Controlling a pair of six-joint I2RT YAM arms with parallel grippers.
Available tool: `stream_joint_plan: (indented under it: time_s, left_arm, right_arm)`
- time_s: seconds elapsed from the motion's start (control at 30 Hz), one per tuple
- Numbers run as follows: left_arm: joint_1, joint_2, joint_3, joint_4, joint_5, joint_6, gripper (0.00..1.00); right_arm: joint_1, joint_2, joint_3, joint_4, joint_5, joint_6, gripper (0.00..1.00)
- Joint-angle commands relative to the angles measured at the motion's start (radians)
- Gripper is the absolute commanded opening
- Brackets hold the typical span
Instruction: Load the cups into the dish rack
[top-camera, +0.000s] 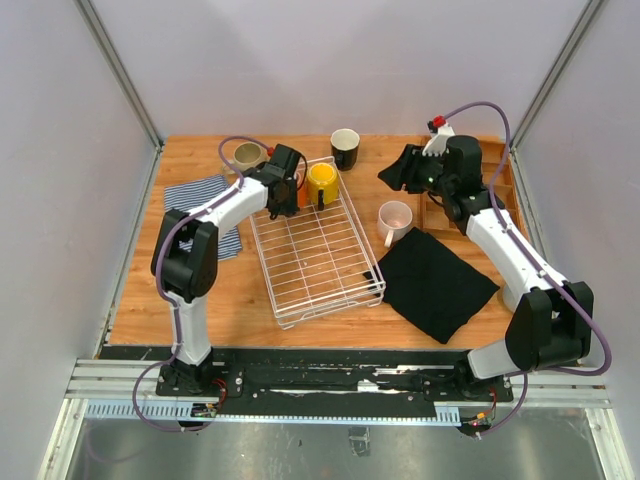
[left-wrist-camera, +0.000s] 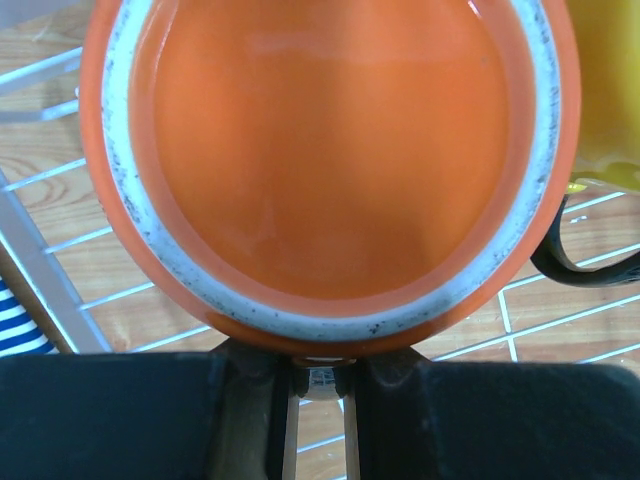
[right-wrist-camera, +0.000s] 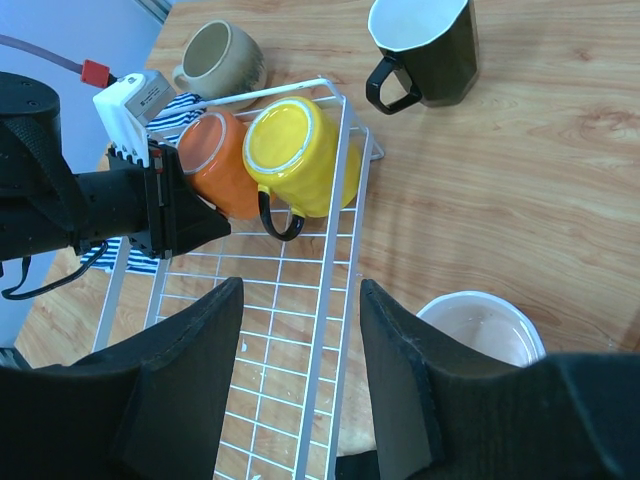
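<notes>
A beige mug (top-camera: 248, 155) stands on the counter (top-camera: 240, 290) behind the left arm, whose jaws, drawn nearly together, appear to pinch the upturned orange mug (right-wrist-camera: 215, 160) by its handle. It sits in the dish rack's (top-camera: 315, 250) far corner, touching the yellow mug (top-camera: 322, 183). A black mug (top-camera: 345, 148) waits beyond the rack. Likely next is the pink mug (top-camera: 394, 218), upright just right of the rack, below and right of the right arm's spread, empty jaws. That arm is nearer. No readable writing.
</notes>
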Motion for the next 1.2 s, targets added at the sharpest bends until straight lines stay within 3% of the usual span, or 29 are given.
stream_joint_plan:
  time_s: [0.0,0.3,0.4,0.53,0.7,1.0,1.17]
  left_arm:
    - [-0.001,0.019,0.057,0.075,0.017,0.029,0.00]
    - [-0.001,0.051,0.078,0.085,-0.002,0.040,0.01]
    - [0.000,0.055,0.081,0.089,-0.020,0.049,0.12]
    - [-0.001,0.055,0.079,0.085,-0.032,0.047,0.16]
    - [0.000,0.035,0.057,0.091,-0.041,0.021,0.13]
    - [0.000,0.015,0.032,0.097,-0.020,-0.004,0.44]
    - [0.000,-0.025,0.002,0.112,-0.020,-0.016,0.47]
  right_arm:
    - [-0.021,-0.022,-0.015,-0.004,-0.009,-0.018,0.51]
    - [-0.030,-0.023,-0.011,-0.008,-0.011,-0.021,0.54]
    - [-0.031,-0.024,-0.010,-0.008,-0.013,-0.020,0.54]
    - [-0.032,-0.018,-0.007,-0.009,-0.016,-0.019,0.54]
    - [-0.032,-0.011,-0.001,-0.008,-0.021,-0.013,0.54]
    - [-0.030,0.001,0.006,-0.004,-0.033,-0.003,0.54]
    - [-0.030,0.002,0.006,0.000,-0.037,0.005,0.54]
